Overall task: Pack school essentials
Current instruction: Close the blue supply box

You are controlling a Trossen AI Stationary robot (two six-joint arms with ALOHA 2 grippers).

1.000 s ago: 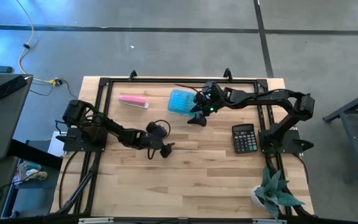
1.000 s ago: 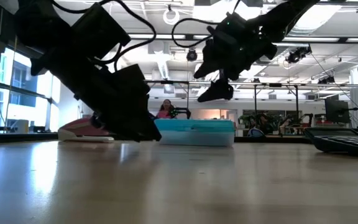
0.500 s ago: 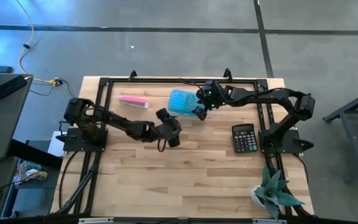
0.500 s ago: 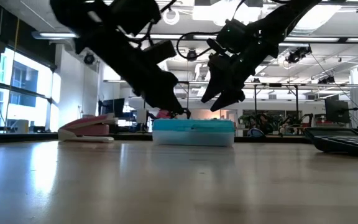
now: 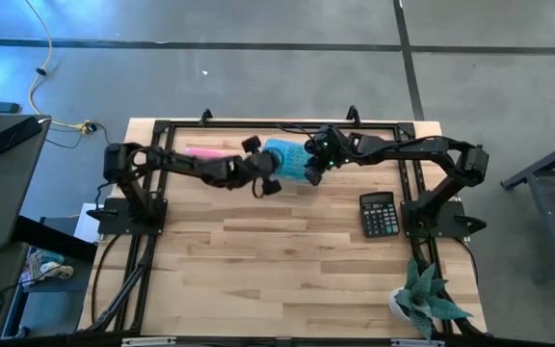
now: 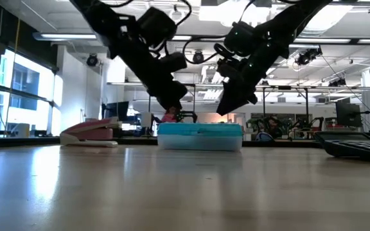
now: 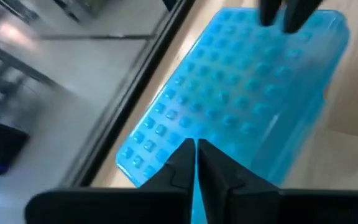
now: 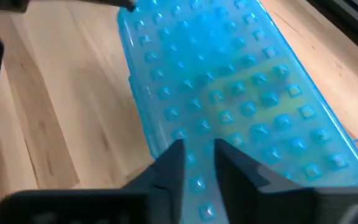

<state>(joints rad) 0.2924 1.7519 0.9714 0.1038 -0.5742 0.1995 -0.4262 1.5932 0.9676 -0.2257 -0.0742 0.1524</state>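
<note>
A light-blue see-through box (image 5: 279, 157) with a studded lid lies flat and closed on the table at the far middle; it also shows in the low view (image 6: 200, 136). A yellow-green shape (image 8: 263, 78) shows dimly through the lid; other school things are in view on the table. My left gripper (image 7: 196, 158) is shut and hangs just above the box's left end (image 5: 263, 175). My right gripper (image 8: 197, 158) has a narrow gap between its fingers and hangs just above the box's right end (image 5: 311, 170). In the low view both tips (image 6: 174, 108) (image 6: 227, 109) stand a little above the lid.
A pink stapler (image 5: 205, 154) lies left of the box near the far edge. A black calculator (image 5: 378, 213) lies at the right. A potted plant (image 5: 427, 299) stands at the near right corner. The near half of the wooden table (image 5: 287, 280) is bare.
My left gripper has risen from near the table's middle and gone toward the far edge and a little right, to a place over the box's left end. My right gripper has drawn in closer over the box's right end. The box has stayed where it was.
</note>
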